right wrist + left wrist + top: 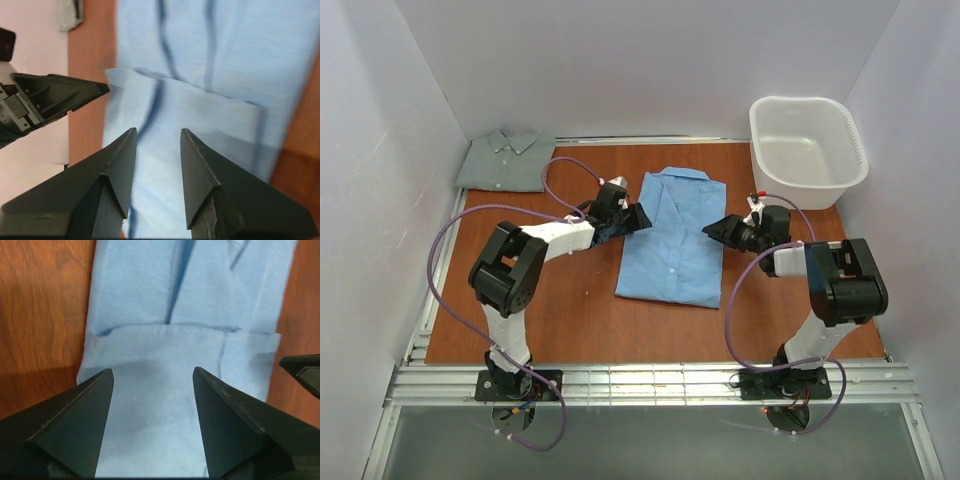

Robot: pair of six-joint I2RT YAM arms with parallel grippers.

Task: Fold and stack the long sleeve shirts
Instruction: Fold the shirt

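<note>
A light sky-blue long sleeve shirt point(670, 240) lies flat mid-table, collar toward the back, sides folded in. A grey-green long sleeve shirt point(506, 160) lies folded in the back left corner. My left gripper point(638, 216) hovers at the blue shirt's left edge. In the left wrist view the left gripper point(152, 371) stands open over the blue cloth point(200, 290), nothing pinched. My right gripper point(716, 230) is at the shirt's right edge. In the right wrist view the right gripper point(158, 131) is open, narrower, above the blue shirt point(225, 60).
A white plastic basket point(840, 130) stands at the back right. White walls close the table at the back and both sides. The two grippers face each other across the shirt; the left gripper's finger point(60, 95) shows in the right wrist view.
</note>
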